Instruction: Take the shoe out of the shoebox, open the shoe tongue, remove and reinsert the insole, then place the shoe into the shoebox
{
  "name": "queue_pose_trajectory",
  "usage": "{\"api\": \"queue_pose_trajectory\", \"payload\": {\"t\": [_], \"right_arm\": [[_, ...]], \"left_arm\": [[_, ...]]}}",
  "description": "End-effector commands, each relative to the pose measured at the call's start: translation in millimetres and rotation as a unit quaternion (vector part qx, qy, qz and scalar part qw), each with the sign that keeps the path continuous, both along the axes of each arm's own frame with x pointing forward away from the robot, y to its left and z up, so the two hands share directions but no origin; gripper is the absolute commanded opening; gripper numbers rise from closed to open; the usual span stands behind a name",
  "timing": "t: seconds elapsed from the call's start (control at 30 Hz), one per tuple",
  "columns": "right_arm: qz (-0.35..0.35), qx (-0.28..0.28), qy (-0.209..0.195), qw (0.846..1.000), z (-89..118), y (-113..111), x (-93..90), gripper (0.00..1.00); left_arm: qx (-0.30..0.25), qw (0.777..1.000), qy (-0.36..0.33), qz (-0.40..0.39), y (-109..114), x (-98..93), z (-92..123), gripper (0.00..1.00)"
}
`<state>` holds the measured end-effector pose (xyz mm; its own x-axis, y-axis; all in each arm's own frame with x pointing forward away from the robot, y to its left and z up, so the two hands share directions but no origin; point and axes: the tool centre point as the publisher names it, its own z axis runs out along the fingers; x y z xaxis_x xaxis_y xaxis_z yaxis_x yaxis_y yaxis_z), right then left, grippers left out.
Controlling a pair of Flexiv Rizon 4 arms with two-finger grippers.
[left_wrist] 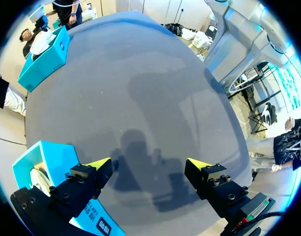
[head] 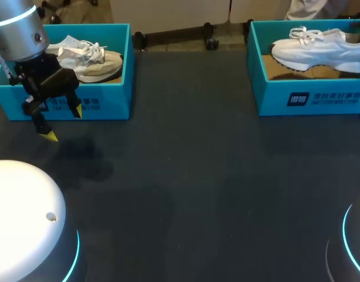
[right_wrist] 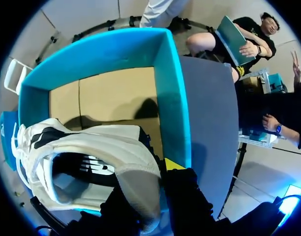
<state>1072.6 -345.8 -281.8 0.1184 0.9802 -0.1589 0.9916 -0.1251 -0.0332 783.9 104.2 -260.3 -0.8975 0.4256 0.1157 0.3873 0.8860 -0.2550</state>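
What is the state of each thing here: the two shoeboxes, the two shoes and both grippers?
left shoebox: open, beige shoe inside.
beige shoe: lying in the left shoebox.
right shoebox: open.
white shoe: held by its heel over the right shoebox.
left gripper: fingers open, empty.
right gripper: shut on white shoe.

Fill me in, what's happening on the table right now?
The right gripper grips the white shoe by its heel, seemingly lifted off the floor of the right shoebox. The left gripper hangs open and empty over the table, just in front of the left shoebox, where a beige shoe lies untouched.
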Motion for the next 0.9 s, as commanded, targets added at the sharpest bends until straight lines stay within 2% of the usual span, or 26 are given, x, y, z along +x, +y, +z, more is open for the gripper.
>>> {"api": "queue_pose_trajectory", "payload": {"t": [0.03,0.27,0.37,0.43,0.77,0.9], "right_arm": [[0.0,0.003,-0.002,1.0,5,-3,-2.7,0.0],[0.0,0.003,-0.002,1.0,5,-3,-2.7,0.0],[-0.007,-0.041,-0.017,0.999,8,7,-1.1,0.0],[-0.008,-0.044,-0.023,0.999,7,9,0.2,0.0],[-0.031,-0.057,-0.035,0.997,-5,-8,8.8,0.0],[-0.022,-0.05,-0.037,0.998,-12,-5,7.8,0.0]], "left_arm": [[0.001,1.0,0.0,0.0,0,0.0,0,1.0],[0.001,1.0,0.0,0.0,0,0.0,0,1.0],[0.001,1.0,0.0,0.0,0,0.0,0,1.0],[0.001,1.0,0.0,0.0,0,0.0,0,1.0],[0.001,1.0,0.0,0.0,0,0.0,0,1.0],[0.001,1.0,0.0,0.0,0,0.0,0,1.0]]}}
